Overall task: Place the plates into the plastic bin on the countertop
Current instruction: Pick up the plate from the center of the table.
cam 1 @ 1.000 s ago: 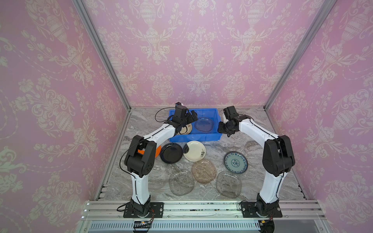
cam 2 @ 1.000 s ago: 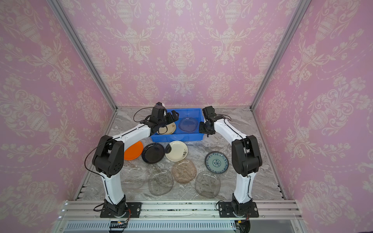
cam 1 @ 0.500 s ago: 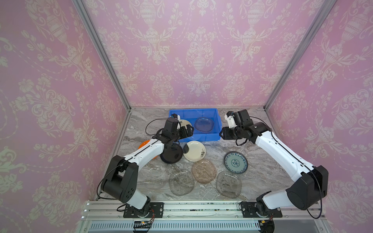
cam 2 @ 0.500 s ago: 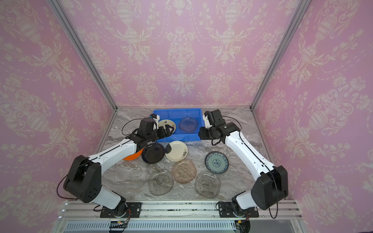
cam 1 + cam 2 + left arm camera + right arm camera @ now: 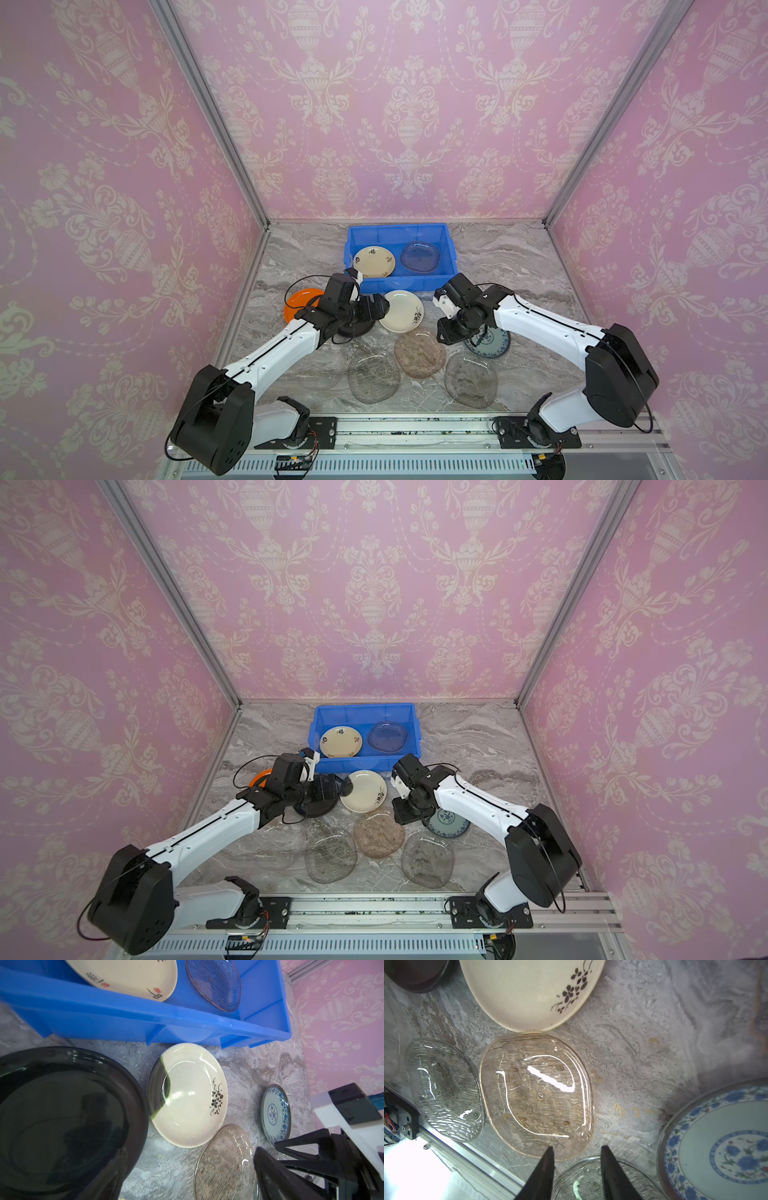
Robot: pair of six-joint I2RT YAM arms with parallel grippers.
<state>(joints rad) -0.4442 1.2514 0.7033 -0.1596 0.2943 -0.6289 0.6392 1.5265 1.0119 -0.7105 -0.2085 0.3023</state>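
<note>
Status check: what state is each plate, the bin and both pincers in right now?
Left pincer, open, empty.
Right pincer, open, empty.
Bin, holding two plates.
Red-marked cream plate, in bin.
Smoky glass plate, in bin.
Black plate, on counter.
Orange plate, on counter, partly hidden.
Flowered cream plate, on counter.
Brownish glass plate, on counter.
Blue-patterned plate, on counter.
Clear glass plates, on counter.

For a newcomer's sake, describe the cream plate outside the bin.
Find the blue bin at the back of the countertop. Just before its near wall lies a round cream plate, beside the black plate. Unlike the cream plate in the bin, it bears one dark flower sprig, no red marks.
</note>
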